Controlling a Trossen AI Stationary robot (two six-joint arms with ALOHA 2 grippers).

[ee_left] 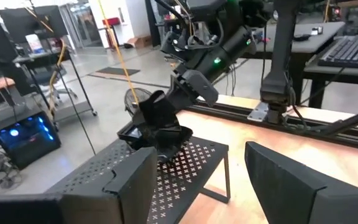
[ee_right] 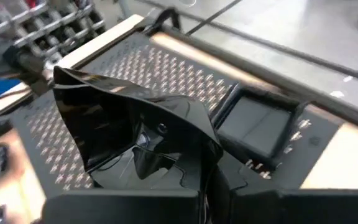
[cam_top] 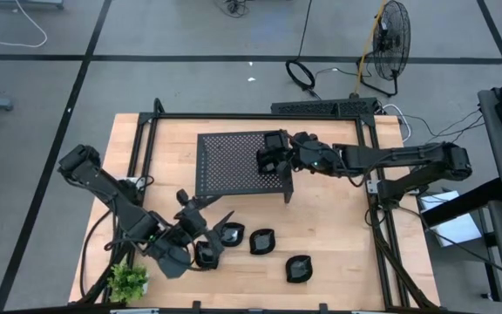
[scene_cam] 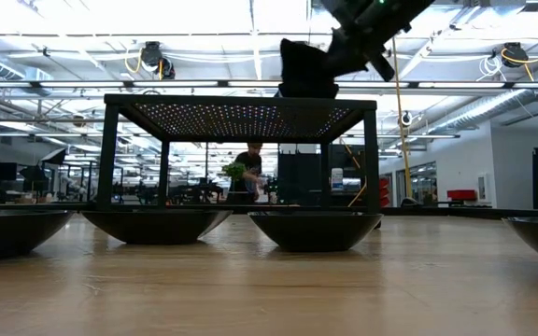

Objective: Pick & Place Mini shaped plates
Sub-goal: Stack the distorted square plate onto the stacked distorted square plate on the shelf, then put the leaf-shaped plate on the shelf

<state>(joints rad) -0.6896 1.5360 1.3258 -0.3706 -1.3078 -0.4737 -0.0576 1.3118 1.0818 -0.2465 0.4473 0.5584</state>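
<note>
Several small glossy black mini plates lie on the wooden table near its near edge: (cam_top: 231,234), (cam_top: 261,241), (cam_top: 298,269), and one (cam_top: 206,253) beside my left arm. The low view shows them as bowls (scene_cam: 157,224), (scene_cam: 314,229). A square plate (ee_right: 257,127) lies flat on the black perforated rack (cam_top: 234,166). My right gripper (cam_top: 273,159) is over the rack's right part, shut on a wavy-edged plate (ee_right: 135,130). My left gripper (cam_top: 206,211) is open above the table, just near of the rack, and touches nothing. My right gripper pinches the wavy-edged plate by its rim (ee_right: 188,177), between the two fingers (ee_right: 123,208), coming slanted down from the table's right side. The plate (ee_left: 160,127) is tilted at the rack's top; whether it touches the rack, I cannot tell.
A small green plant (cam_top: 129,281) stands at the table's near left corner. A black metal frame (cam_top: 373,201) runs around the work area. The rack stands on thin legs (scene_cam: 372,168), with room under it. A person (scene_cam: 248,168) is far off in the room behind.
</note>
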